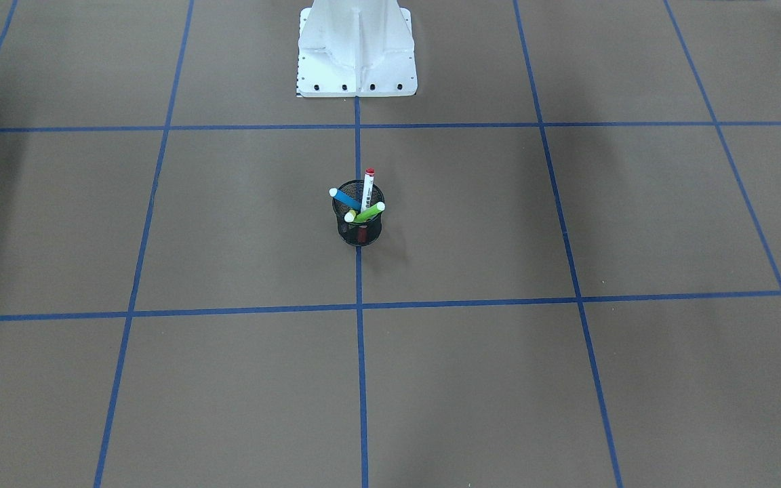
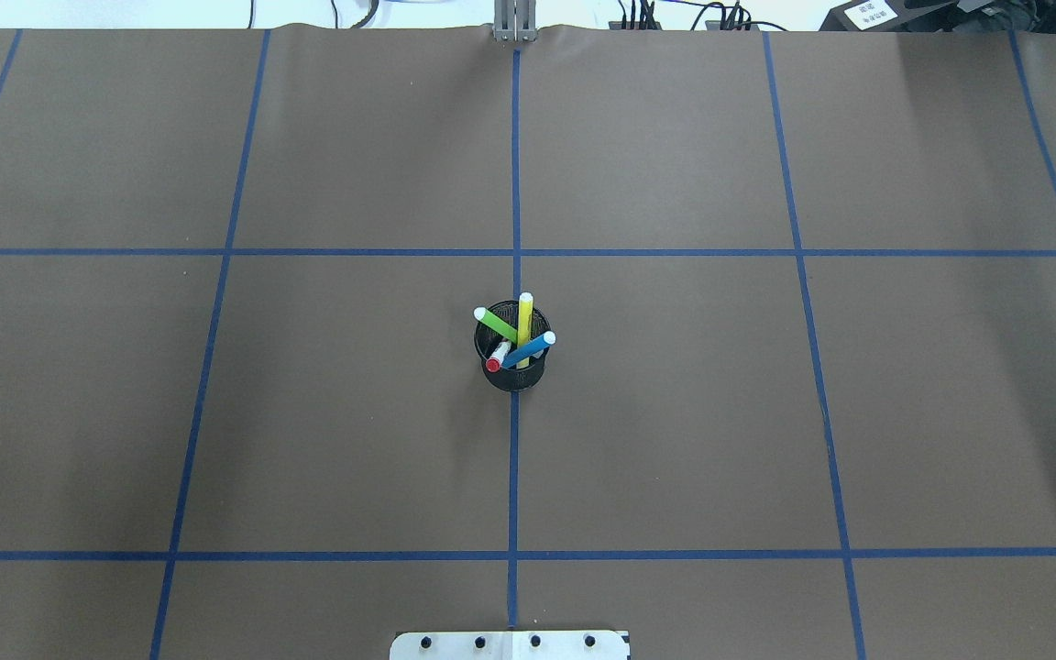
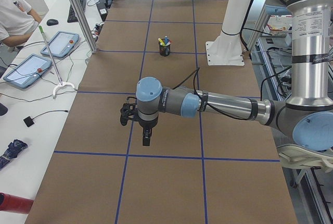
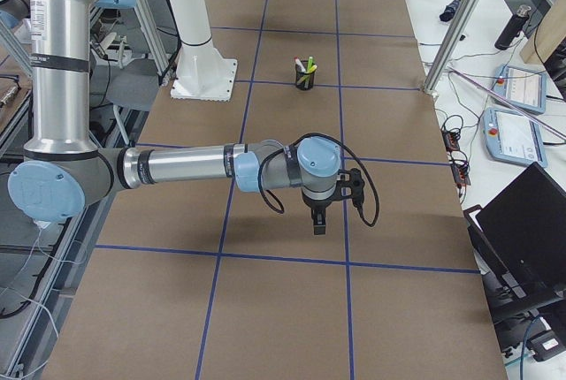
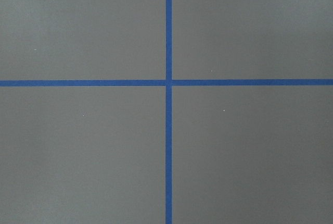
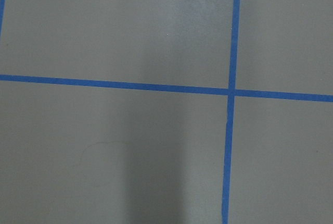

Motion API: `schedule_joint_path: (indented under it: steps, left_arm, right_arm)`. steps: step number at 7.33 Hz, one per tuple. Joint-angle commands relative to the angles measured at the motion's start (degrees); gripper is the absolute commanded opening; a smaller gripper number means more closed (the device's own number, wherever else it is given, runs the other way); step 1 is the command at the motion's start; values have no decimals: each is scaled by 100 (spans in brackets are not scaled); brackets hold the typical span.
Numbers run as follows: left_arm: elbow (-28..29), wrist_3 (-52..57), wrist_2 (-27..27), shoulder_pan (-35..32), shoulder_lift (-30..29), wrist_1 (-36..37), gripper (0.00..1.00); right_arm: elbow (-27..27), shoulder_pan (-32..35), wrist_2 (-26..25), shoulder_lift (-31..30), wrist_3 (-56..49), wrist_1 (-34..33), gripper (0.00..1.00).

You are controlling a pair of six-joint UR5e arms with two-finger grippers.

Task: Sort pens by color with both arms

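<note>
Four pens stand together in a black mesh cup (image 2: 511,376) at the table's middle: a yellow pen (image 2: 524,321), a lime green pen (image 2: 496,324), a blue pen (image 2: 533,349) and a white pen with a red cap (image 2: 497,356). The cup also shows in the front-facing view (image 1: 360,232). My left gripper (image 3: 146,139) shows only in the exterior left view, hanging above the table far from the cup (image 3: 165,48). My right gripper (image 4: 318,221) shows only in the exterior right view, also far from the cup (image 4: 304,77). I cannot tell whether either is open or shut. Both wrist views show only brown paper and blue tape.
The white pedestal base (image 1: 356,54) stands behind the cup. Blue tape lines divide the brown table cover into squares. A side table with tablets (image 3: 31,67), a seated person (image 3: 13,15) and metal posts (image 3: 78,10) border one long edge.
</note>
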Motion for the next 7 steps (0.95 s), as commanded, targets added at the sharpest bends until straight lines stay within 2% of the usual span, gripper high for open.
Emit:
schedule_joint_path:
  steps: [1,3,4,7]
  left_arm:
    - [5,0,-3,0,9,-1,100]
    - [5,0,-3,0,0,-1,100]
    - [5,0,-3,0,0,-1,100]
    - [13,0,-12,0,9,-1,100]
  right_arm:
    - [110,-440,406,70,426,269,99]
    - [208,-1089,337,62,1760,1566,100]
    - [234,-1354,293,70,2209,1955,100]
    - [410,-2479,-355,1025,4248,2170,99]
